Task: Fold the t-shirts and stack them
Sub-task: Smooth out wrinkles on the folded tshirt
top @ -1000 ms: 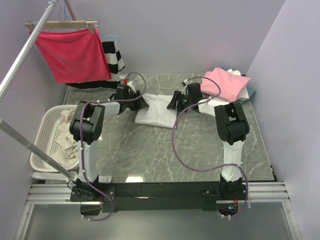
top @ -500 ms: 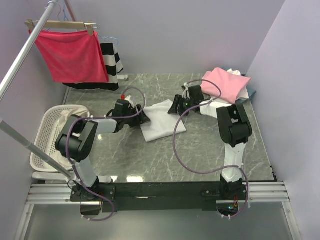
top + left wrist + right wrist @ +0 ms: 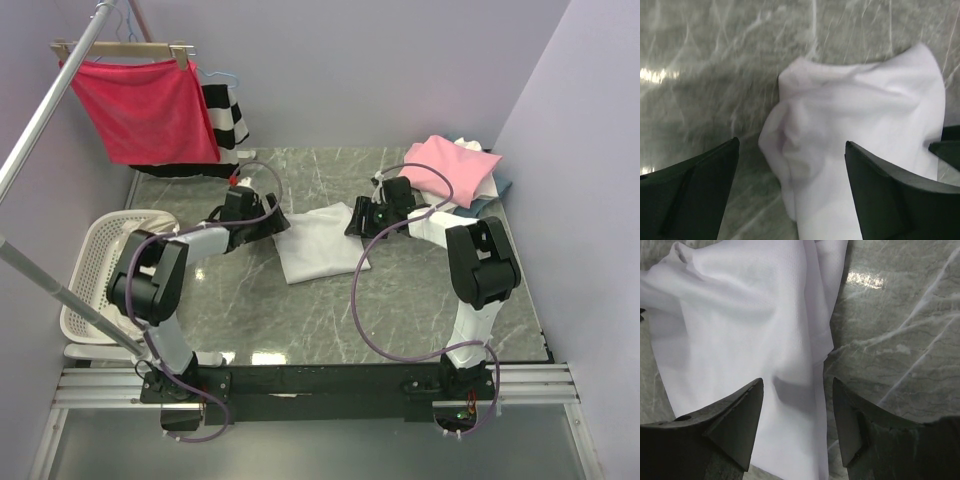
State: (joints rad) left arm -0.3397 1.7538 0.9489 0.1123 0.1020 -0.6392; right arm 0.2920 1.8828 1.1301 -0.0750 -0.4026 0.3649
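Observation:
A folded white t-shirt point(image 3: 320, 243) lies on the marble table point(image 3: 300, 310) between my two grippers. My left gripper point(image 3: 281, 225) hovers at its left edge with jaws wide open. In the left wrist view the rumpled fold of the white t-shirt point(image 3: 850, 125) lies loose under the left gripper point(image 3: 792, 145). My right gripper point(image 3: 354, 222) is at the shirt's right edge, open. In the right wrist view the white t-shirt point(image 3: 740, 325) lies flat below the right gripper point(image 3: 797, 382). A stack of folded t-shirts with a pink one point(image 3: 455, 168) on top sits at the back right.
A white laundry basket point(image 3: 92, 262) stands off the table's left edge. A red cloth on a wooden hanger point(image 3: 148, 108) and a black-and-white striped garment point(image 3: 228, 118) hang at the back left from a metal rail point(image 3: 45, 110). Walls close in on both sides.
The white t-shirt has shifted toward the front and turned a little. My left gripper has opened, let go of its left edge and drawn back a little. The right gripper stays at the right edge.

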